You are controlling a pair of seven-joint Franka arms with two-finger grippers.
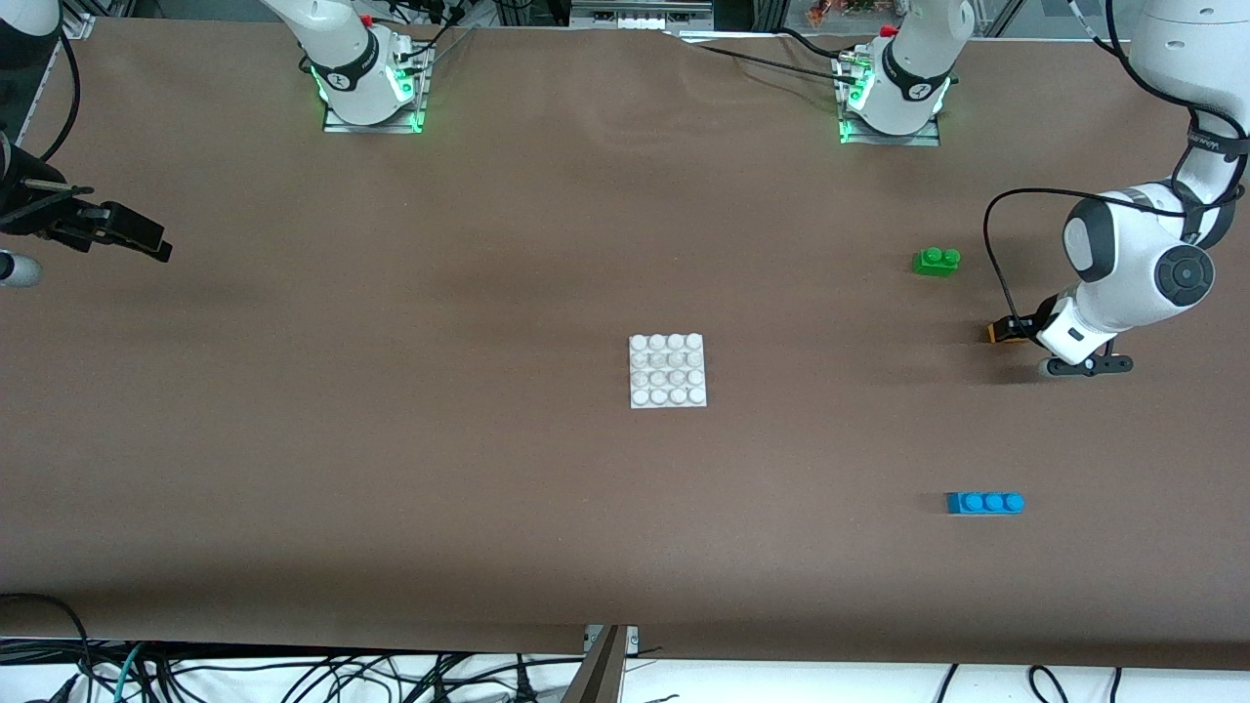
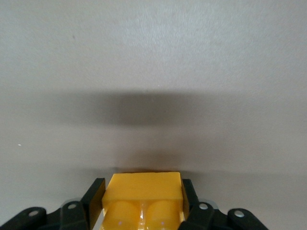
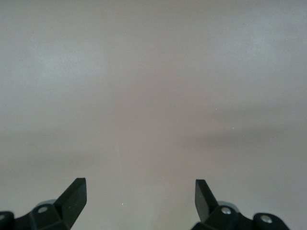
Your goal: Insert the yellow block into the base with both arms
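Note:
My left gripper (image 1: 1014, 330) is shut on the yellow block (image 1: 1004, 332) low over the table at the left arm's end, between the green and blue bricks. In the left wrist view the block (image 2: 144, 189) sits between the black fingers (image 2: 96, 191), studs toward the camera. The white studded base (image 1: 667, 371) lies flat at the table's middle, well apart from both grippers. My right gripper (image 1: 156, 244) is open and empty above the table at the right arm's end; the right wrist view shows its spread fingertips (image 3: 76, 189) over bare cloth.
A green two-stud brick (image 1: 937, 261) lies farther from the front camera than the left gripper. A blue three-stud brick (image 1: 985, 503) lies nearer to the front camera. Cables hang along the table's front edge.

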